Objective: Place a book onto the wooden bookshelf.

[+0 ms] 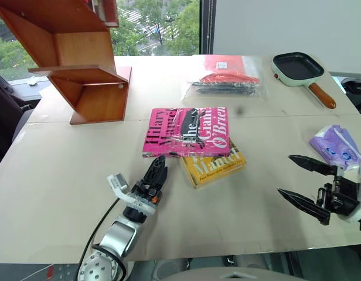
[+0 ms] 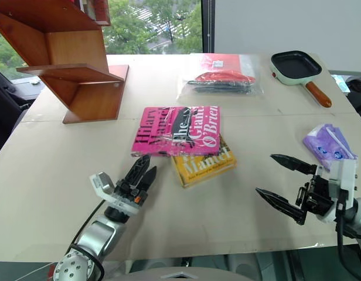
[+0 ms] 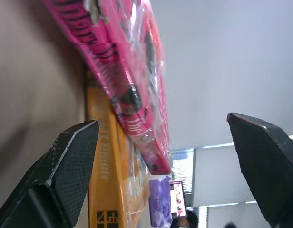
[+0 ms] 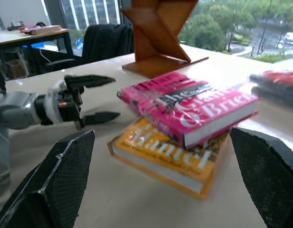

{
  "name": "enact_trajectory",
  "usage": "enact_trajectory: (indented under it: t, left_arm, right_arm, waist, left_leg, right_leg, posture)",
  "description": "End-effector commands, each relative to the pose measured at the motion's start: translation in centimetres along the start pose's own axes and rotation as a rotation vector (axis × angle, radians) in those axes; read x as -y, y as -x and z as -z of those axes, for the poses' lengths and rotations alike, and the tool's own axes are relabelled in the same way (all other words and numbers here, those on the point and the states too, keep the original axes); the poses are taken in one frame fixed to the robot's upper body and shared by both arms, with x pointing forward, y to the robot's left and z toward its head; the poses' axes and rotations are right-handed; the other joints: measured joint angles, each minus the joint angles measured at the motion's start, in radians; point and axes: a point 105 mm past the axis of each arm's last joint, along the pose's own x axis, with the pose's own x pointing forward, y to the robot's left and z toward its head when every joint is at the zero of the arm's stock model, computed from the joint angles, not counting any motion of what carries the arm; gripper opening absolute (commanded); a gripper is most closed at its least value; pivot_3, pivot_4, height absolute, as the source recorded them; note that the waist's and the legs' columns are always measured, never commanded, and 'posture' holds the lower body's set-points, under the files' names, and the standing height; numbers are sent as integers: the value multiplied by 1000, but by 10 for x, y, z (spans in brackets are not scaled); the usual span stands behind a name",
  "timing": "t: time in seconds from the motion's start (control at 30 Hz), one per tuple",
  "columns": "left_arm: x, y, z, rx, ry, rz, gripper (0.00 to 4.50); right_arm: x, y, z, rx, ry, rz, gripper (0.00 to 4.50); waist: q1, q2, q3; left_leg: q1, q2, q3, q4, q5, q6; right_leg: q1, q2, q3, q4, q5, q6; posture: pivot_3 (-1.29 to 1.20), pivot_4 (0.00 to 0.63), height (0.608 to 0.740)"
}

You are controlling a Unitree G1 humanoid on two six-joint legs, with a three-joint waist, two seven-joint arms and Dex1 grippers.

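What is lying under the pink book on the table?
A yellow book lies under the pink book, angled so its lower part and one corner stick out. Most of its cover is hidden, so the full title cannot be read.

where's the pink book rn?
The pink book lies flat mid-table in the head views, resting partly on the yellow book, just ahead of the open left gripper and not held.
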Motion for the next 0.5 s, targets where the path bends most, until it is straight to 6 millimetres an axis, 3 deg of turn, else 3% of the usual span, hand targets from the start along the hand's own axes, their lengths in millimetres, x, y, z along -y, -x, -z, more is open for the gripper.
enact_trajectory:
  t: [0.03,0.2,0.5]
  left_arm:
    - [4,-8,9,-22,10,21,4427]
    - [9,-23,4,37,73,47,4427]
    - [-4,-49,4,97,214,-29,4427]
  right_arm:
    - [-5,4,-14,18,40,22,4500]
    - [-7,7,-21,9,45,45,4500]
    - [1,9,-36,-35,86,82,4500]
  waist:
    - [1,0,0]
    - [1,0,0]
    - [3,1,-1]
  left_leg:
    - [0,0,0,0,0,0]
    - [0,0,0,0,0,0]
    - [1,-1,0,1,0,0]
  right_leg:
    - [0,0,0,0,0,0]
    - [0,0,1,0,0,0]
    - [1,0,0,1,0,0]
  posture:
    - [0,150,740]
    - [0,150,740]
    - [0,150,740]
